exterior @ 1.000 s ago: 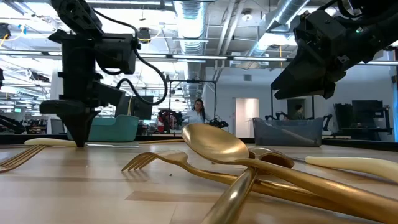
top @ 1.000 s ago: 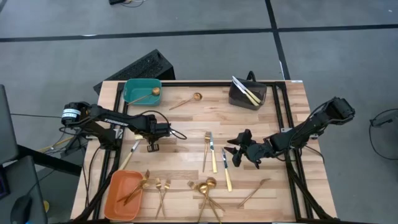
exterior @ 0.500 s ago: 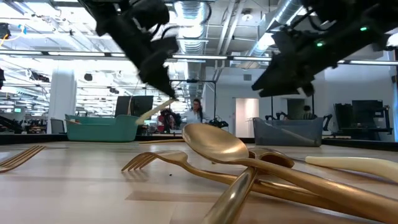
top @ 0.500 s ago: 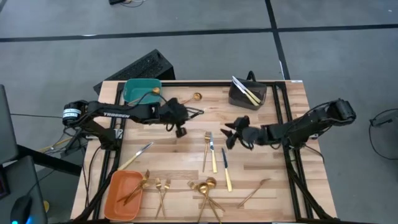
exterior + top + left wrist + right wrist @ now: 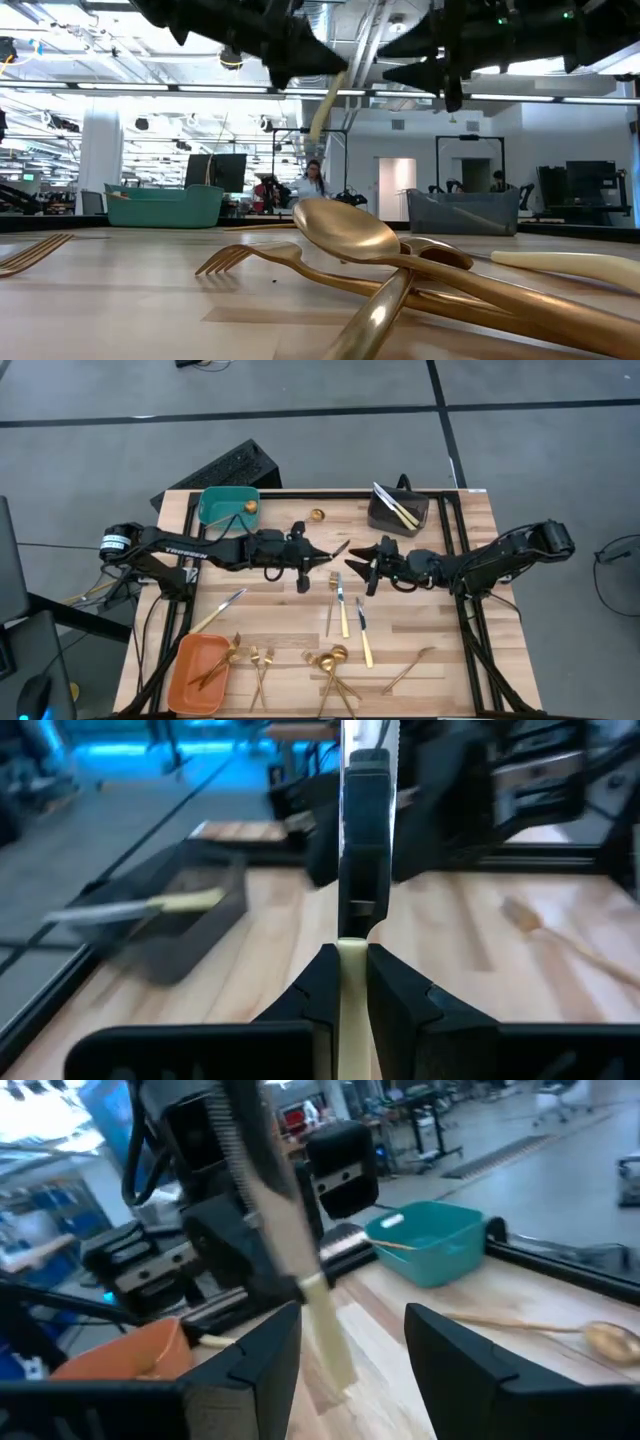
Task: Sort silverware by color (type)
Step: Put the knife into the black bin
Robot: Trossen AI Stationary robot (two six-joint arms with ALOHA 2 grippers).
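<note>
wooden slats make up the counter (image 5: pixel 290 620), which sits on a grey floor with three bins at its edges: a teal bin (image 5: pixel 226 506) at the far left, a dark grey bin (image 5: pixel 396 512) at the far right, and an orange bin (image 5: pixel 198 672) at the near left. both arms reach to the middle, where a handover looks to be under way. the left gripper (image 5: pixel 318 553) has its jaws pinched narrow on the pale handle of a knife (image 5: pixel 366 810), holding it out above the counter with the blade pointing toward the other arm. the right gripper (image 5: pixel 358 561) faces it just beside the knife tip, its jaws spread wide on either side of the blade, not yet closed. held level and clear of the surface like this, the knife is easy for the second arm to take, probably because the grey bin, which already holds knives, lies on that arm's side.

the knife is slim, with a silver serrated blade and a cream-gold handle. the rest of the silverware (image 5: pixel 338 660) lies scattered over the near half of the counter, shiny gold forks and spoons plus more knives, with a gold spoon (image 5: pixel 317 515) on the far side.
</note>
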